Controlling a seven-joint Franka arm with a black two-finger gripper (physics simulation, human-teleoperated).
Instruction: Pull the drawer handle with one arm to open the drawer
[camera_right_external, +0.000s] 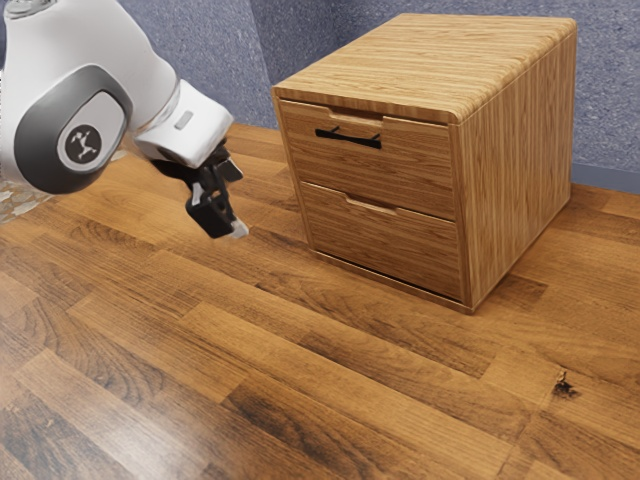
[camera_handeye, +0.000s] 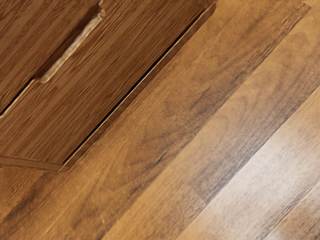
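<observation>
A wooden cabinet with two drawers stands on the wood floor at the exterior view's right. The top drawer carries a black bar handle near its upper left and sits flush with the cabinet front. The lower drawer has a wooden recessed grip and also sits flush. My gripper hangs above the floor to the left of the cabinet, below the handle's height and apart from it. In the wrist view, the lower drawer front with its grip lies ahead of the hand.
Wood plank floor spreads in front of the cabinet. A small dark object lies on the floor at the lower right. A grey-blue wall runs behind the cabinet.
</observation>
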